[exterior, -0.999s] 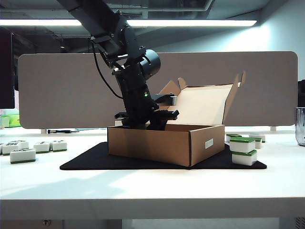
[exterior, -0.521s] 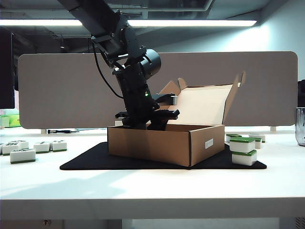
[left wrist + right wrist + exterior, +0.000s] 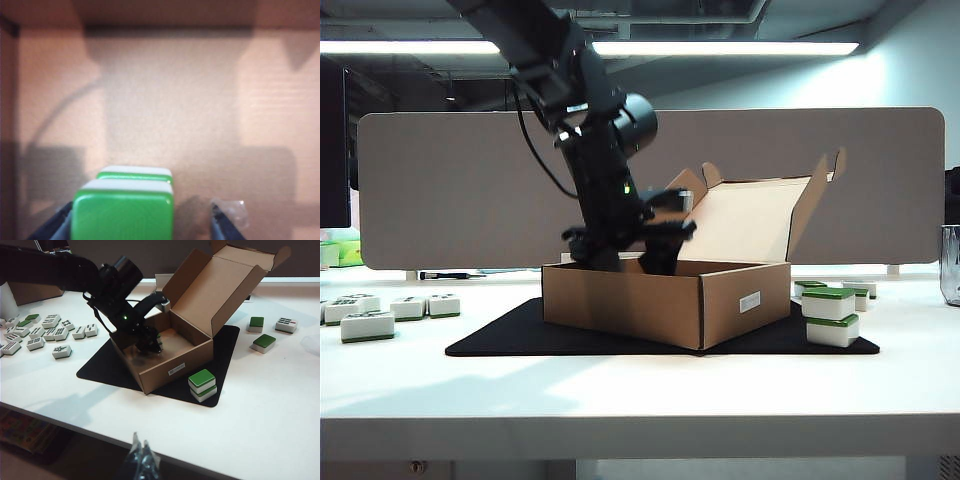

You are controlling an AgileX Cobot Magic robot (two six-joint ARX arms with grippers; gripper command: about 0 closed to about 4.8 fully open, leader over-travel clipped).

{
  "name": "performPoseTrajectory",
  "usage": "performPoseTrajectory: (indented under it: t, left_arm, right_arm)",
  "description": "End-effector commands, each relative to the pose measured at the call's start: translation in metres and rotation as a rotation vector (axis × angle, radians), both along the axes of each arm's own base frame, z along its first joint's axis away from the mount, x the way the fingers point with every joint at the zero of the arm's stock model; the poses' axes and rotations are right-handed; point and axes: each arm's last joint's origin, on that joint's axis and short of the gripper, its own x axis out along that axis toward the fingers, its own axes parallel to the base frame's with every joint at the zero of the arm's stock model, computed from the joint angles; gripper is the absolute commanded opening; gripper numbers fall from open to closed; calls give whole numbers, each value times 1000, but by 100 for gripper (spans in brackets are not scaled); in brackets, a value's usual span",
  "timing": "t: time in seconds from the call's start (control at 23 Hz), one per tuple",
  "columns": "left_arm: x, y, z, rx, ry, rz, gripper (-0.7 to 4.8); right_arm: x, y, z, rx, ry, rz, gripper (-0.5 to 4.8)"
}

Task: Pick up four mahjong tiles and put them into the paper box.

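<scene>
The paper box (image 3: pixel 620 305) stands with its lid up on a black mat (image 3: pixel 500 338); it also shows in the right wrist view (image 3: pixel 165 367). My left gripper (image 3: pixel 141 214) reaches down inside it (image 3: pixel 632 250), open. A green-backed mahjong tile (image 3: pixel 122 212) lies between its fingers against one of them, with a clear gap to the other finger (image 3: pixel 225 225). A second tile (image 3: pixel 135 174) lies just behind it on the box floor (image 3: pixel 175 110). My right gripper (image 3: pixel 142 456) hangs shut and empty off the table's front edge, far from the box.
A stack of two tiles (image 3: pixel 830 315) stands right of the box, with more loose tiles (image 3: pixel 263 342) behind it. Several tiles (image 3: pixel 368 325) lie scattered on the left of the table (image 3: pixel 50 332). A grey partition (image 3: pixel 440 180) runs along the back.
The left gripper has opened inside the box and let go of the tile. The box has shifted and turned a little to the left on the mat.
</scene>
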Motion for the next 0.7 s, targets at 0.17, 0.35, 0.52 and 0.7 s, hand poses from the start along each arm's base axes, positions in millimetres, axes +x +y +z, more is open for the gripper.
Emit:
performPoseTrajectory:
  t: [0.17,0.35,0.52,0.7]
  left_arm:
    - [-21,-5,65,-93,-129,-28,319]
    - [-40,-19,85,-156,-133,-26,318]
    - [-61,-45,89,-172,-141,-96,319]
    - [-88,-77,82,-166,-124,-183,319]
  right_arm:
    - [-3,0,1,-1,-24,3,-1]
    - [-3,0,1,-2,-24,2,-1]
    - [-3,0,1,-2,-24,2,-1]
    - [-3,0,1,-2,-24,2,-1]
